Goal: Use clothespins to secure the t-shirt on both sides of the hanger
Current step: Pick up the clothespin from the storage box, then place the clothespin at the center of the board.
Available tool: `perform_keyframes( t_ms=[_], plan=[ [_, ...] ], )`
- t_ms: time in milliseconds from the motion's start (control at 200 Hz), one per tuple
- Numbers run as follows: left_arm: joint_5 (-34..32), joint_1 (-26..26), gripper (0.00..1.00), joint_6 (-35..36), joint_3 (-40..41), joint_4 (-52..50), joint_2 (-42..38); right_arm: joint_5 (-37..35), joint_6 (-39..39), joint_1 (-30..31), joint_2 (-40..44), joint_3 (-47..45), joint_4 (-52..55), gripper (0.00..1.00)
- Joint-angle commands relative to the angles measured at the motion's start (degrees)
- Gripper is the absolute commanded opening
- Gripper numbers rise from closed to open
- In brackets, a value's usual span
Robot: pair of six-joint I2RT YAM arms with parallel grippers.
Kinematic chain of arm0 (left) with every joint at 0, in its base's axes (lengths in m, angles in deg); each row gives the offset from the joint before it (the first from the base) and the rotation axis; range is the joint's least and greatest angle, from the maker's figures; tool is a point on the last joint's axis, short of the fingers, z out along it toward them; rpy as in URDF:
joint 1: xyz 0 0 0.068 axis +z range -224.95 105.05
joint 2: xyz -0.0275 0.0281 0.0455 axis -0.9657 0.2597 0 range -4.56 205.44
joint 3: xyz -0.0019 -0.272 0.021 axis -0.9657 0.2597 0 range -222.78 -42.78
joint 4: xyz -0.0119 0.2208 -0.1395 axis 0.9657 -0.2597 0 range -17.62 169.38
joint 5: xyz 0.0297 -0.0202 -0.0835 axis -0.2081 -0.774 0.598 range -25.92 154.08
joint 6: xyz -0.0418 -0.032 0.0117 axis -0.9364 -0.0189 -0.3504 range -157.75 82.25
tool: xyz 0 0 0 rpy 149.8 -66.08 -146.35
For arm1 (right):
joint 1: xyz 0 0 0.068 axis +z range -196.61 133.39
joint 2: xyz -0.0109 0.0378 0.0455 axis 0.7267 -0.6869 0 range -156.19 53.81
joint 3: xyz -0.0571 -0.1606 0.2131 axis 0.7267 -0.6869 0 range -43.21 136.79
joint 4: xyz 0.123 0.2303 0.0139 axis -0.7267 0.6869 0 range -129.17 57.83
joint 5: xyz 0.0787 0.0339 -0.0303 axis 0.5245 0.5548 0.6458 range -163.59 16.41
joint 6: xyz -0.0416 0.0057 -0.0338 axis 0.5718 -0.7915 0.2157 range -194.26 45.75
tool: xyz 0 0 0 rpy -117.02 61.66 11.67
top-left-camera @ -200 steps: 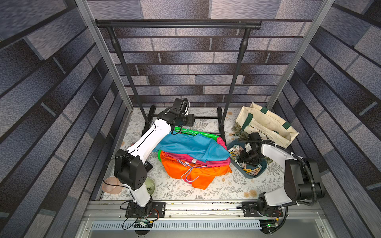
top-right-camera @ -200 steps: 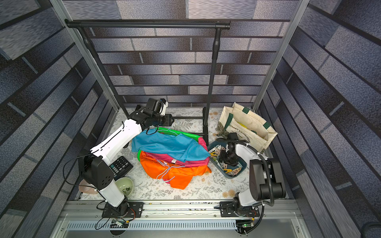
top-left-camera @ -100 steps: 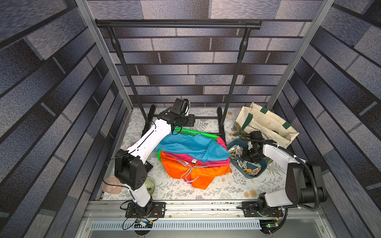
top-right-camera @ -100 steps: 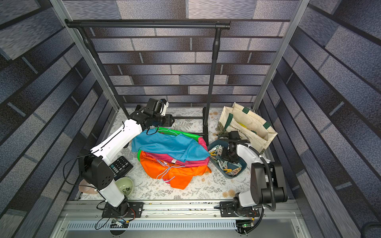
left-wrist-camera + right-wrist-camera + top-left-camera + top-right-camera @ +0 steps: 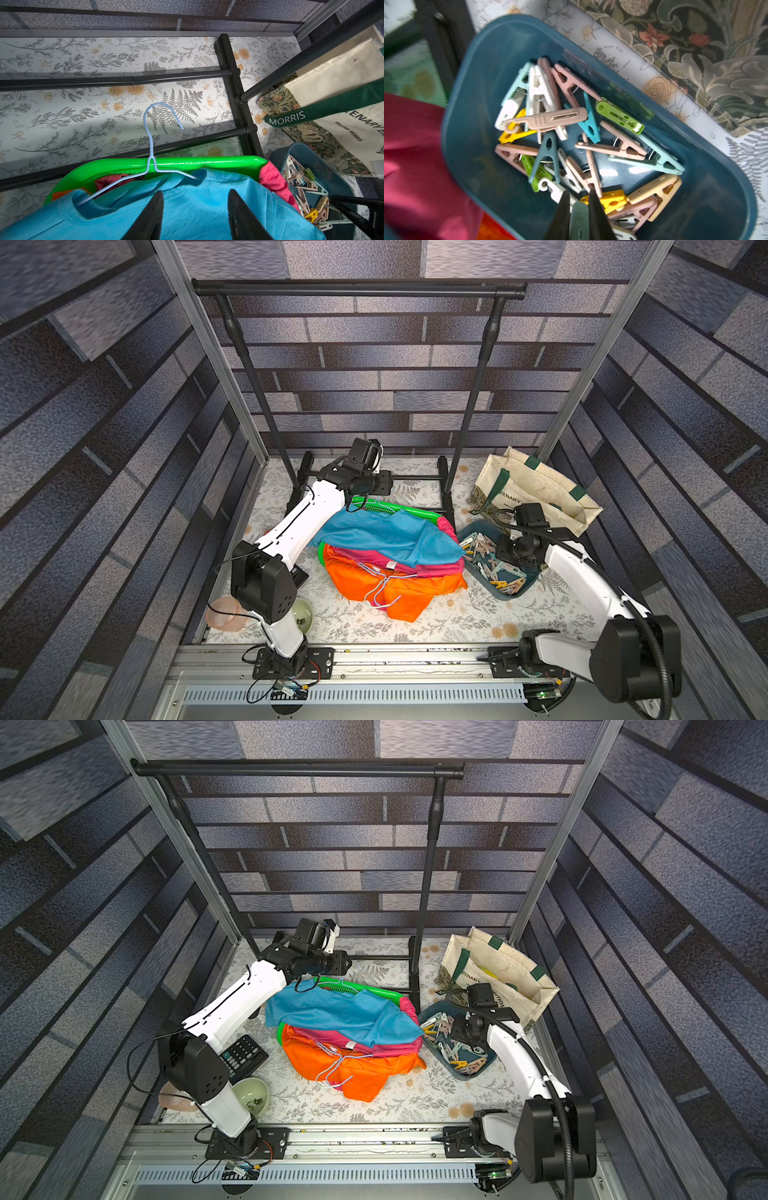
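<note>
A blue t-shirt on a light blue wire hanger lies on top of the clothes pile, seen in both top views. My left gripper hovers open just over the shirt below its collar, with nothing between its fingers. Several pastel clothespins lie in a dark blue bin to the right of the pile. My right gripper reaches down into that bin and is shut on a mint green clothespin.
A black garment rack stands at the back, its base bars behind the pile. The green basket holds pink and orange garments. A canvas tote bag stands behind the bin. A calculator and a bowl sit front left.
My right gripper has closed on a clothespin in the bin. The left arm has stayed where it was.
</note>
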Motion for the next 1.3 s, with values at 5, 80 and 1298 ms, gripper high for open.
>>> perform_keyframes(
  t_ms=[5,80,1298],
  plan=[
    [0.9,0.0,0.52,-0.1,-1.3,-0.6,-2.9,6.9,-2.6,1.5,5.4,2.2,5.2,0.09],
    [0.8,0.1,0.52,-0.1,-1.4,-0.6,-3.3,9.5,-5.0,4.4,8.7,1.7,7.0,0.09],
    [-1.2,-0.7,0.53,-2.2,1.0,-0.2,-7.0,-3.8,-19.4,33.3,11.0,-11.1,8.6,0.32]
  ],
)
